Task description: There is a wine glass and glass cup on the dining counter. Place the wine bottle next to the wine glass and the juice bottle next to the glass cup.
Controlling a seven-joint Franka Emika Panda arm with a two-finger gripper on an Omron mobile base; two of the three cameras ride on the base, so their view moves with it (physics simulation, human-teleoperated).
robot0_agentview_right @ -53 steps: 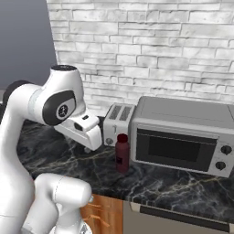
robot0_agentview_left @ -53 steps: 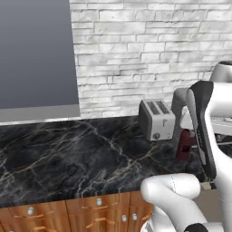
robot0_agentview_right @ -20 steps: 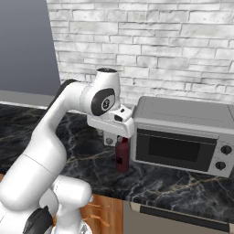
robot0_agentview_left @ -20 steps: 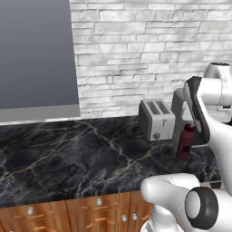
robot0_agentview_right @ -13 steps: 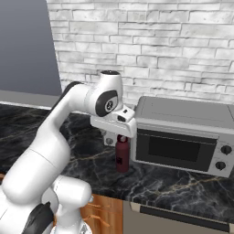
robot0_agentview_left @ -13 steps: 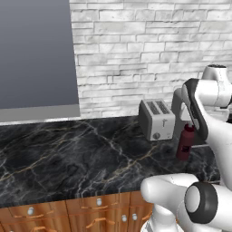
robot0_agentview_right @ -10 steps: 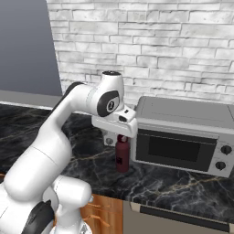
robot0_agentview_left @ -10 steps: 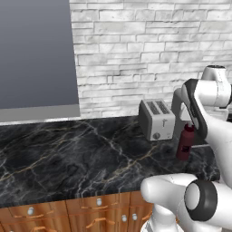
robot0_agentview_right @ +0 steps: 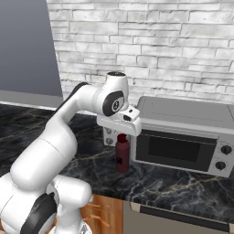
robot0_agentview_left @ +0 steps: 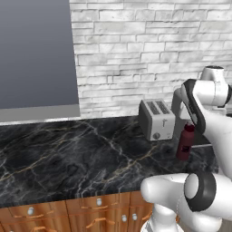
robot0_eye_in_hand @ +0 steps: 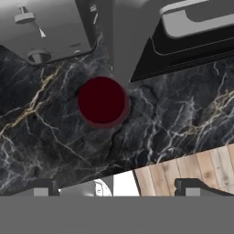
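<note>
Lowered since before, claw [robot0_agentview_right: 122, 132] hovers just in front of juice bottle [robot0_agentview_right: 122, 154].

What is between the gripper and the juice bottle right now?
Nothing visible. The gripper hangs open just in front of the juice bottle, with only air between. The toaster and the oven stand close on either side.

Juice bottle [robot0_agentview_right: 122, 153] stands between toaster [robot0_agentview_left: 157, 119] and oven [robot0_agentview_right: 183, 141].
</note>
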